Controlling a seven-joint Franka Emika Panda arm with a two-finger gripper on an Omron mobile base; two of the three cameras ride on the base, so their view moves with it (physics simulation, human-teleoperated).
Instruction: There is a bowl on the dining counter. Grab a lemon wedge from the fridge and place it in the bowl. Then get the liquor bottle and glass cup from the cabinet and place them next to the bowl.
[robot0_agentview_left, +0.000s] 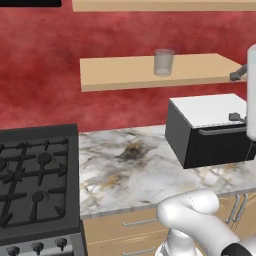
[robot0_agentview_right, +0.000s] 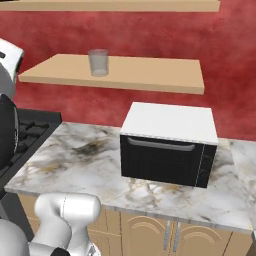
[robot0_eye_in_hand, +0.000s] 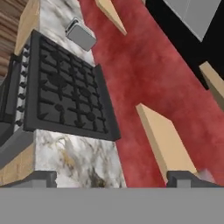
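Where the plain light-wood shelf board (robot0_agentview_left: 125, 72) runs along the red wall (robot0_agentview_left: 45, 60), we see its front edge standing well above the white-grey veined marble wall counter (robot0_agentview_left: 125, 170), with open air between the two. A second board of the same wood (robot0_agentview_right: 110, 5) hangs higher, at the top of both base views. The short clear straight-sided glass cup (robot0_agentview_left: 164, 62) stands upright on the lower board, about midway along it and set back from the front edge, with bare wood to either side. We cannot see anything inside the cup.

On the counter, a black box-shaped microwave oven with a white top (robot0_agentview_right: 169, 145) sits toward the right, its closed door facing us, under the right part of the board. To its left the marble lies bare up to the black gas hob with cast grates (robot0_agentview_left: 35, 180), which meets the counter edge to edge. Below the counter's front lip are light-wood panelled doors with slim metal handles (robot0_agentview_right: 170, 235).

In the hand view, rolled to one side, we see the two dark finger tips of the gripper (robot0_eye_in_hand: 116, 178) spread wide apart with nothing between them. A small grey steel toaster (robot0_eye_in_hand: 80, 35) stands on the marble beyond the hob's far side.
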